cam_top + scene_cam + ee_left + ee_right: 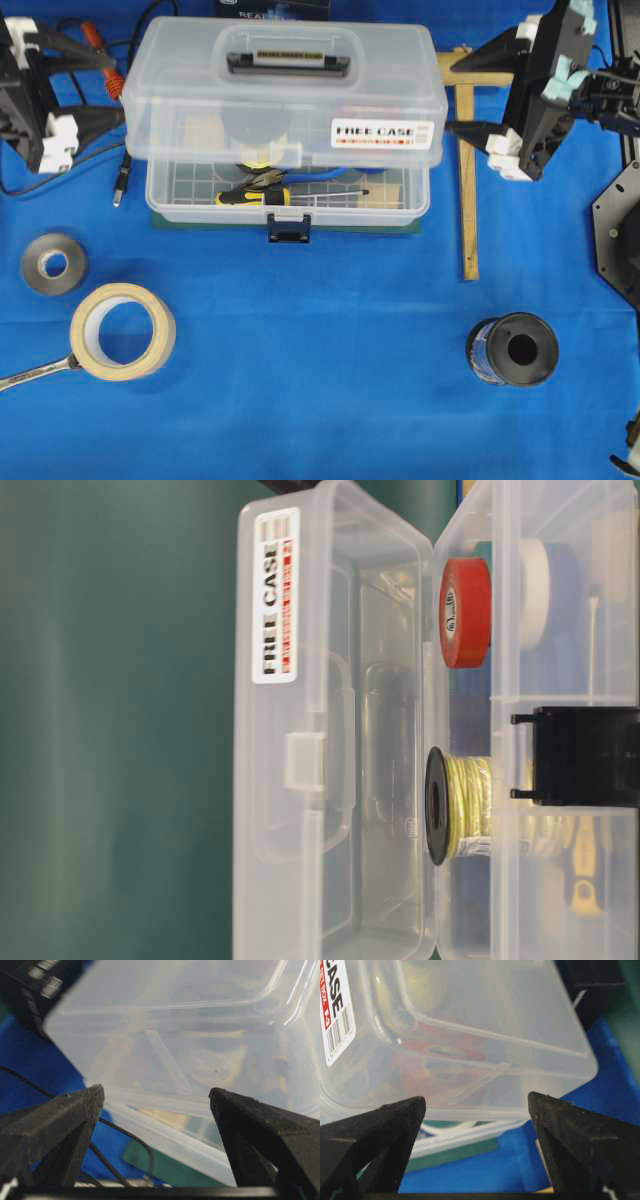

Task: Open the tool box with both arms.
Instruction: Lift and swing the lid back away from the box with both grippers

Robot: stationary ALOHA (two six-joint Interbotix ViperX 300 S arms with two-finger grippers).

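Clear plastic tool box (288, 120), lid part-raised, long axis nine-to-three: flanked by left gripper (105, 118) at nine, right gripper (462, 127) at three, fingers spread, holding nothing.

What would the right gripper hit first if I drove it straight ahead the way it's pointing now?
Most likely the raised lid of the tool box: the right gripper has its fingers spread and aims at the lid's end wall, with nothing showing between. How wide the gap is remains unclear.

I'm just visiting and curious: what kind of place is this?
Probably a robotics lab workbench: two grippers, left and right, flank a clear tool box on a blue-covered table, with a masking tape roll nearby.
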